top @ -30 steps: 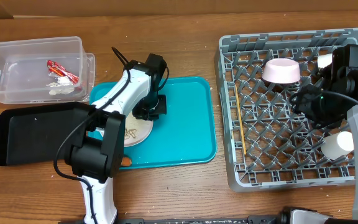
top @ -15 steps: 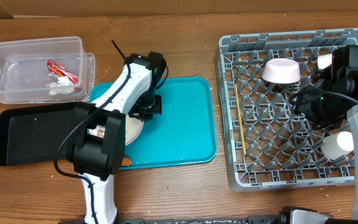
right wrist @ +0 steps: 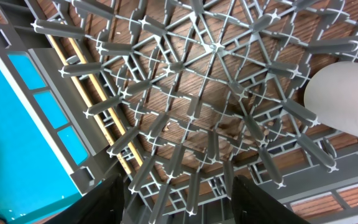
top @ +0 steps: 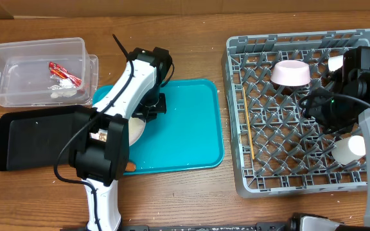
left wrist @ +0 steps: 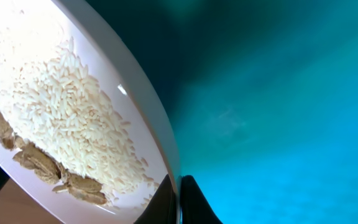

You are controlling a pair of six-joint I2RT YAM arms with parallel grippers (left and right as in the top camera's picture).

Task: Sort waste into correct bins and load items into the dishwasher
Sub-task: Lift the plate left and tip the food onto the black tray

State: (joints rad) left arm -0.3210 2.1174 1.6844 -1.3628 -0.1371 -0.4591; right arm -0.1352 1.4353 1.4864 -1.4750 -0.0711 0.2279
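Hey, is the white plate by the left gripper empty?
No, the left wrist view shows the plate holding a spread of white rice and brown scraps along one side.

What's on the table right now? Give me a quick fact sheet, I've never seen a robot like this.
left claw: closed on the rim of the plate
plate contents: rice, brown scraps
under plate: teal tray
right claw: open, holding nothing, over the rack
in rack: pink bowl, chopsticks, white cup
clear bin: wrapper inside
black tray: left of the teal tray
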